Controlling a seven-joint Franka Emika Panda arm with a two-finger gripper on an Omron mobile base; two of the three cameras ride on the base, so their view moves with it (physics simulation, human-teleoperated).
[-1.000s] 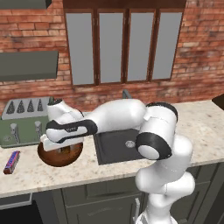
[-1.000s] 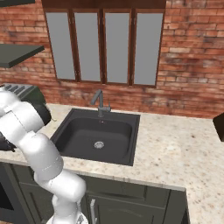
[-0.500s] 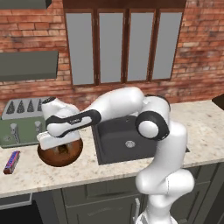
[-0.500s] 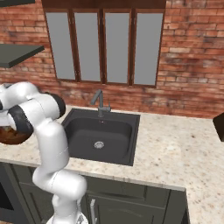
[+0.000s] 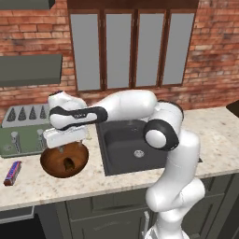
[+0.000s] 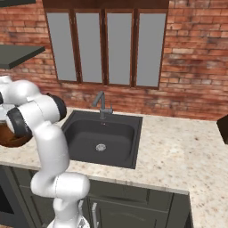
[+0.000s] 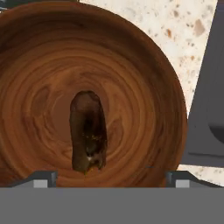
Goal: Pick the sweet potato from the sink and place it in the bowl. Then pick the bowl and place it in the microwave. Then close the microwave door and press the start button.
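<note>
The sweet potato (image 7: 87, 131), a dark brown stubby lump, lies free at the bottom of the bowl (image 7: 144, 74). The glossy reddish-brown bowl (image 5: 49, 165) stands on the counter left of the sink (image 5: 135, 149), and the sweet potato (image 5: 69, 163) shows inside it. My gripper (image 5: 63, 147) hangs open just above the bowl, pointing down into it. In the hand view its fingertips (image 7: 43, 178) stand wide apart on either side of the potato, holding nothing. In the right base view a piece of the bowl (image 6: 11, 136) shows behind my arm. The microwave and its door are out of view.
A green-grey toaster (image 5: 23, 135) stands right behind the bowl. A red-blue candy bar (image 5: 12, 172) lies left of the bowl near the counter's front edge. The sink (image 6: 100, 138) has a grey faucet (image 6: 101, 103) at its back. Speckled counter stretches right of the sink.
The jaws have spread wide and the sweet potato now lies loose in the bowl. The hand has stayed over the bowl, rising up from it.
</note>
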